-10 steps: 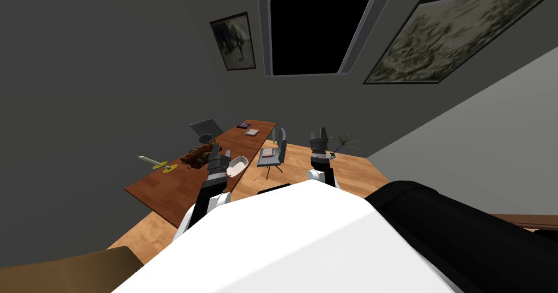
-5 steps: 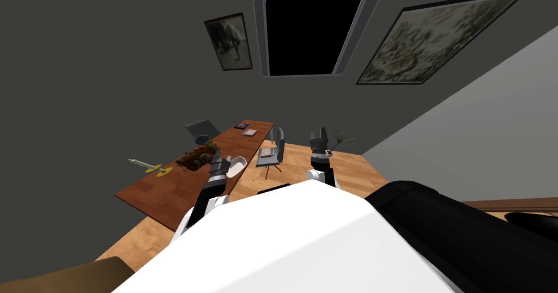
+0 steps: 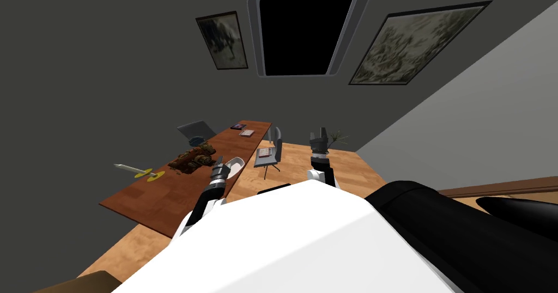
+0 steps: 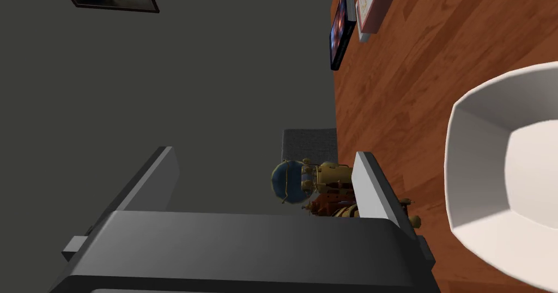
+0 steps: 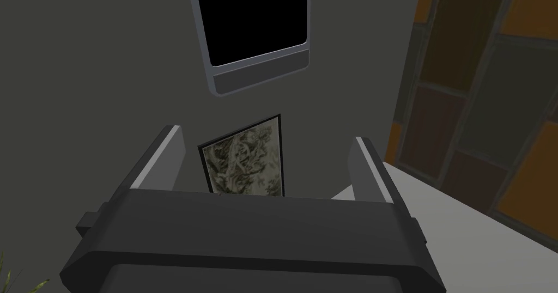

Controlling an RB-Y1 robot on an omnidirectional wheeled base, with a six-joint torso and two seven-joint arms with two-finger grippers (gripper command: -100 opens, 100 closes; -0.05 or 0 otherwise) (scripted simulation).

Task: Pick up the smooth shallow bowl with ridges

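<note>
A white shallow bowl (image 3: 235,166) with faceted sides sits on the long brown wooden table (image 3: 163,197), near its edge on my side. My left gripper (image 3: 219,161) hovers low over the table just beside the bowl, on the side toward the brown clutter. In the left wrist view the left gripper (image 4: 264,170) is open with nothing between its fingers. The bowl (image 4: 507,170) lies outside one finger (image 4: 376,191), apart from it. My right gripper (image 3: 320,135) is raised over the floor, and in the right wrist view it (image 5: 264,153) is open and empty.
A brown and brass clutter (image 3: 190,158) with a blue round piece (image 4: 289,181) lies beyond the left gripper. A candle on a yellow holder (image 3: 136,171) and books (image 3: 247,133) are on the table. A grey chair (image 3: 271,154) stands beside the table, and a plant (image 3: 335,138) stands farther right.
My head view has swung, so the table and wall pictures slid left. My left hand stays beside the bowl and has dropped slightly toward the table. Both grippers stay open.
</note>
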